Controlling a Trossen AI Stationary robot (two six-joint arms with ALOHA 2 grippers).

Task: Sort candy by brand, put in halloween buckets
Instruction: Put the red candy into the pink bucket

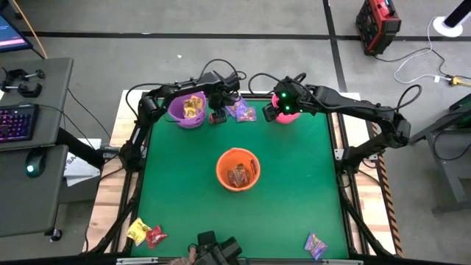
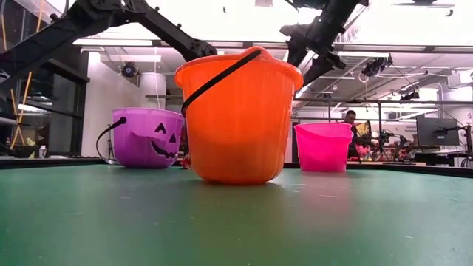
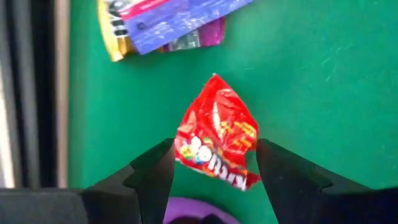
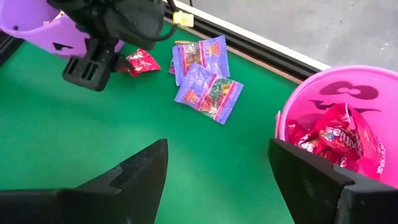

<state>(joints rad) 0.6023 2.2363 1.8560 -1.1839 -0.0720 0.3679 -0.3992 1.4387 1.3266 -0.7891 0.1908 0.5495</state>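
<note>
Red candy [image 3: 217, 140] lies on the green mat between our left gripper's [image 3: 214, 177] half-open fingers, not held yet. Next we should pinch it and carry it to the pink bucket [image 4: 339, 124], we think. Our right gripper [image 4: 217, 174] waits there, partly open too.

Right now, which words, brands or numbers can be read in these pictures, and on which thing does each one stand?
"Skittles": seen upside down and partly creased, on the red packet.
Purple packets: print too blurred to read.
Red packets in the pink bucket: lettering too crumpled to read.
Purple bucket: only a pumpkin face, no words.
</note>
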